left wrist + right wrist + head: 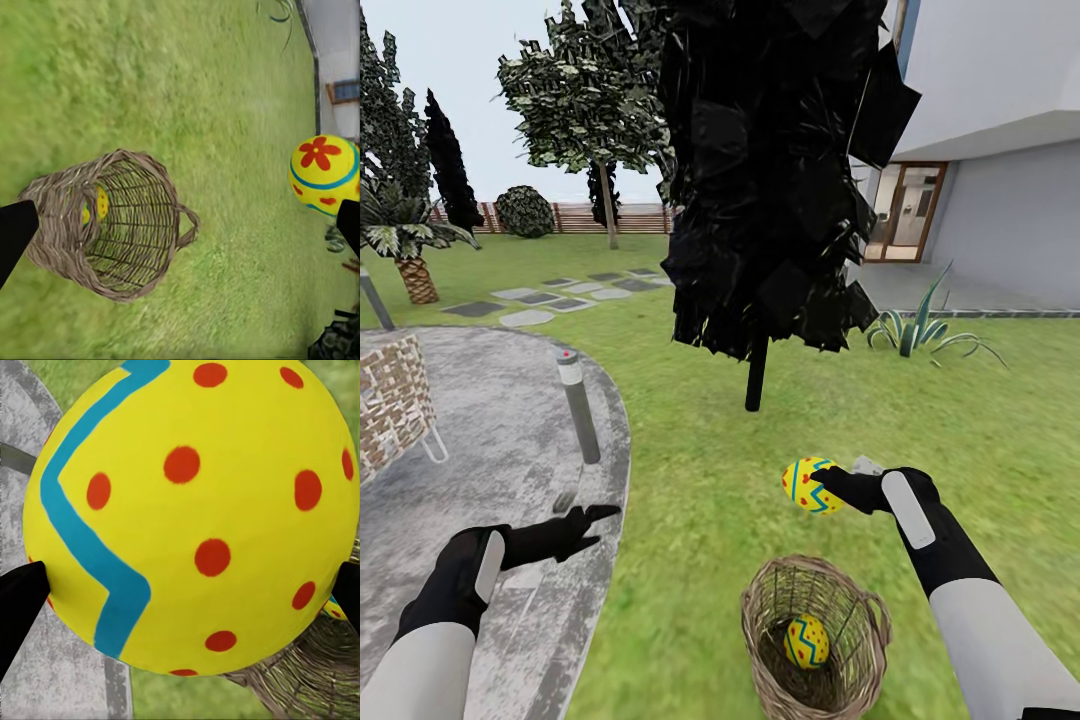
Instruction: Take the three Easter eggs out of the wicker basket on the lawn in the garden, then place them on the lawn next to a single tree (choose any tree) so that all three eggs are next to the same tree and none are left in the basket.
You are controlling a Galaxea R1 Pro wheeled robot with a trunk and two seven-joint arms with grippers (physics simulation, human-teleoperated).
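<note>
From my head camera, my right pincer (838,488) holds one Easter egg (810,485) in the air above the lawn (690,450), just beyond the wicker basket (815,640). A second egg (806,641) lies at the bottom of the basket. My left pincer (588,525) hangs wide and empty over the grey paving (490,470).

In the left wrist view the basket (112,225) stands on the grass with yellow showing through its weave, and the held egg (324,174) hovers well apart from it.

In the right wrist view the egg (191,514) sits between my dark fingertips (21,600), gripped across its widest part. I judge it light, hard and smooth, so likely to slip; holding it at the middle seems safest.
</note>
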